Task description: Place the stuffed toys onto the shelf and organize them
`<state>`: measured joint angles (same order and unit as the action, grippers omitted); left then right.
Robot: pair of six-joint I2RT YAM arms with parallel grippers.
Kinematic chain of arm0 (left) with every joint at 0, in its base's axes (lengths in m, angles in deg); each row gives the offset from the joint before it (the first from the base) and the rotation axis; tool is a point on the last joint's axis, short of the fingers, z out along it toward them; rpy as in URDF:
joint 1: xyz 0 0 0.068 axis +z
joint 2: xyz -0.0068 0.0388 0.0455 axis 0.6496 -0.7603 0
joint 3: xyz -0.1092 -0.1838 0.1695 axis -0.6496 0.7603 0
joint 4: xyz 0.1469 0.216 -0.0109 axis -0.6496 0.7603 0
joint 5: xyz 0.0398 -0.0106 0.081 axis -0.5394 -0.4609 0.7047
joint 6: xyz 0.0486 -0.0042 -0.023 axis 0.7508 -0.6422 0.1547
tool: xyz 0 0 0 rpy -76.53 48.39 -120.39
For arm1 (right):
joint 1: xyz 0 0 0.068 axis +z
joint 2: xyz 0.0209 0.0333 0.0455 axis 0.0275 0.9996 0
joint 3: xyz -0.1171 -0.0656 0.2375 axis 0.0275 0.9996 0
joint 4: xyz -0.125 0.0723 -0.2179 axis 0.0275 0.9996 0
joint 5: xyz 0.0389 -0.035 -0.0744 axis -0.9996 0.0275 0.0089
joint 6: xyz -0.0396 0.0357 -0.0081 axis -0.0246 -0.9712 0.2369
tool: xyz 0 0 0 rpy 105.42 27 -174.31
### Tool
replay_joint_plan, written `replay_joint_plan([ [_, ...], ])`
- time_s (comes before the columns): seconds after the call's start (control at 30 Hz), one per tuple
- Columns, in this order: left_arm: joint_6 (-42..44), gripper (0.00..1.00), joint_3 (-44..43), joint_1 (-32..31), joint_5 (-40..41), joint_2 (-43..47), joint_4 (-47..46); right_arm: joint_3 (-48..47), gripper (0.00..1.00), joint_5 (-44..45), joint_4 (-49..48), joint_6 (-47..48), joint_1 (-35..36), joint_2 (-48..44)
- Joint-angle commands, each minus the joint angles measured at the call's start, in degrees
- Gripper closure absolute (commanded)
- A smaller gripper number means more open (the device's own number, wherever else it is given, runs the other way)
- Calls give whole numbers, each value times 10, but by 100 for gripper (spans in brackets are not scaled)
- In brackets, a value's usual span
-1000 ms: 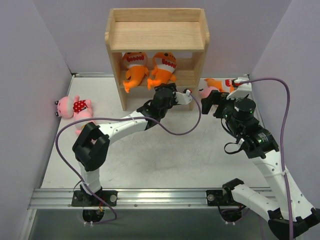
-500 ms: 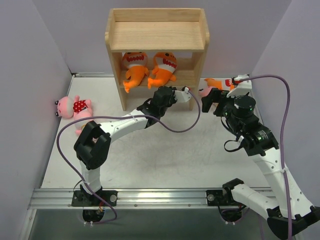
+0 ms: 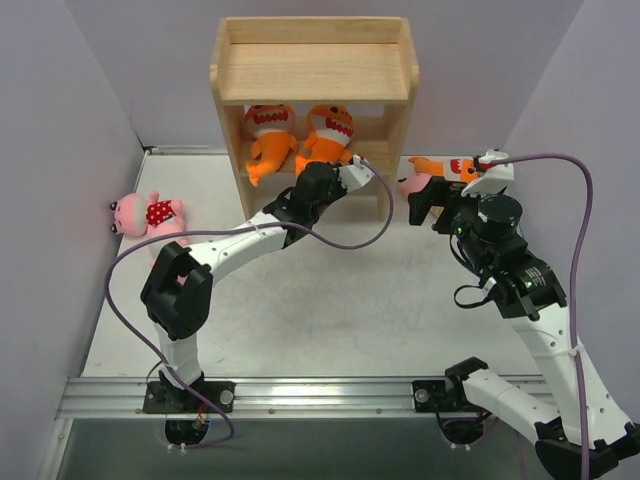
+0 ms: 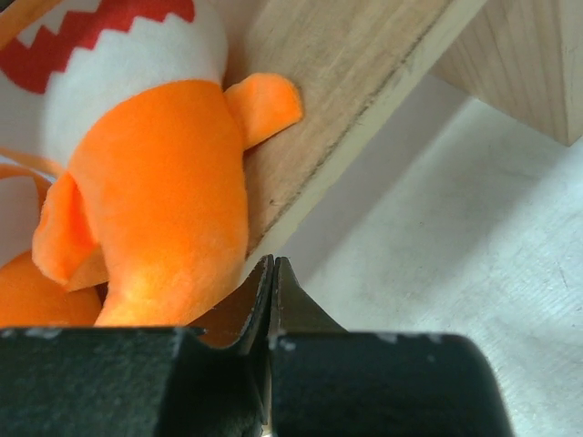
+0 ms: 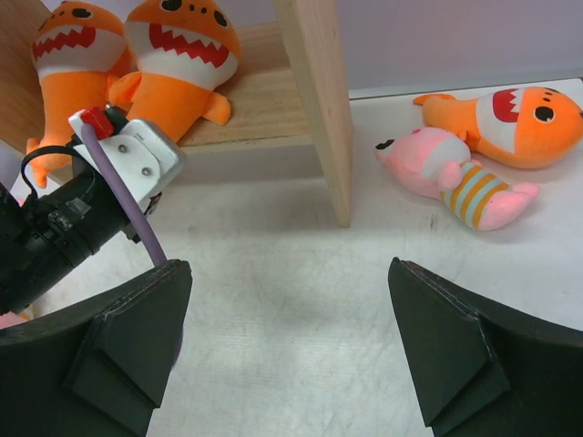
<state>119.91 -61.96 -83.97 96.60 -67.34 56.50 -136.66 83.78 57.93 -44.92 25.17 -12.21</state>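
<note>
Right wrist: right gripper [image 5: 287,264] spread wide, left gripper [image 4: 273,269] pinched together empty by shelf [image 4: 346,109]; striped pink doll [image 5: 455,177] at 2 o'clock, likely soft, light, grab mid-torso.

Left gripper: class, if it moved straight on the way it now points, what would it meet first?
Most likely the front edge of the shelf board, just ahead of the shut left gripper, with the orange fish toy right beside it; depth is unclear.
</note>
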Motion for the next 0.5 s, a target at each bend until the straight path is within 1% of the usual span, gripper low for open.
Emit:
replay_joint_plan([
  [0.0, -72, 97, -32, 16, -42, 55, 5, -5, 7, 0, -11, -5, -3, -22],
  [0.1, -111, 97, -48, 20, -59, 74, 26, 4, 7, -10, -16, -9, -3, -24],
  [0.13, -134, 91, -50, 21, -64, 81, 36, 7, 7, -13, -21, -15, -3, -23],
  [0.17, -145, 77, -53, 22, -79, 99, 40, 16, 7, -24, -31, -21, -4, -19],
  [0.23, -186, 64, -50, 25, -98, 120, 48, 25, 7, -34, -44, -33, -4, -16],
  [0.27, -200, 55, -49, 31, -107, 131, 48, 29, 7, -38, -61, -56, -4, -10],
  [0.3, -213, 51, -47, 36, -121, 152, 70, 39, 7, -40, -71, -67, -4, -8],
  [0.33, -244, 48, -40, 41, -130, 164, 76, 45, 7, -41, -82, -82, -4, -6],
  [0.37, -258, 48, -36, 56, -139, 186, 83, 52, 7, -49, -114, -104, -4, -2],
  [0.4, -288, 48, -32, 65, -152, 196, 91, 60, 7, -67, -129, -115, -3, 2],
  [0.43, -304, 48, -20, 72, -186, 205, 91, 69, 7, -70, -140, -124, -4, 6],
  [0.47, -317, 48, -14, 90, -192, 222, 95, 71, 7, -79, -163, -139, -3, 20],
])
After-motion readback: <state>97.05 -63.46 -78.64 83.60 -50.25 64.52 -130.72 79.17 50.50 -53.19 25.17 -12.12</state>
